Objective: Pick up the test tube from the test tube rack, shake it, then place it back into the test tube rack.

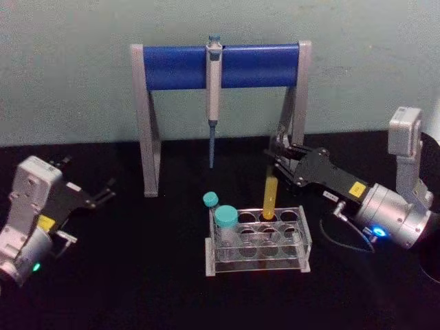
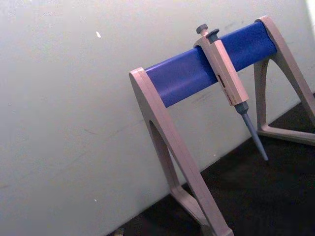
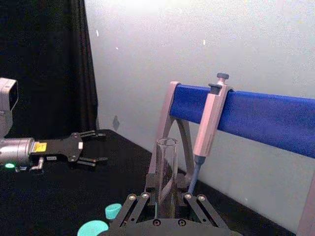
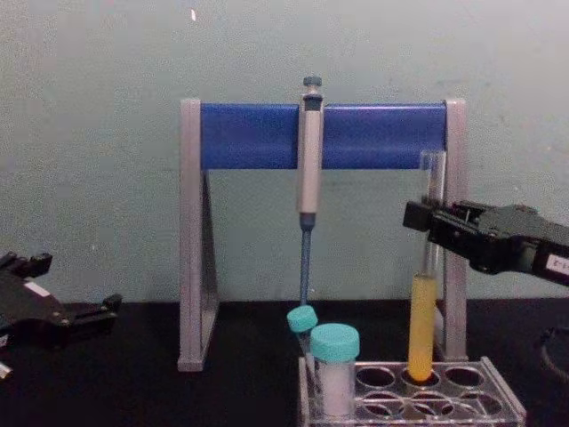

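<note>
The test tube [image 4: 423, 329], clear glass with yellow liquid in its lower part, stands upright with its round bottom just inside a back-row hole of the clear test tube rack [image 1: 305, 249]. My right gripper [image 1: 273, 162] reaches in from the right and is shut on the tube's clear upper part [image 3: 166, 162], well above the liquid; the chest view shows the right gripper [image 4: 427, 222] level with the tube's upper half. My left gripper [image 1: 108, 192] rests open and empty at the table's left, far from the rack; the right wrist view catches the left gripper [image 3: 101, 146] too.
Two teal-capped tubes [image 1: 225, 218] stand in the rack's left end. Behind the rack is a grey-and-blue pipette stand [image 1: 172, 67] with a pipette [image 1: 214, 89] hanging from its bar, close behind the held tube. Black tabletop lies in front of and left of the rack.
</note>
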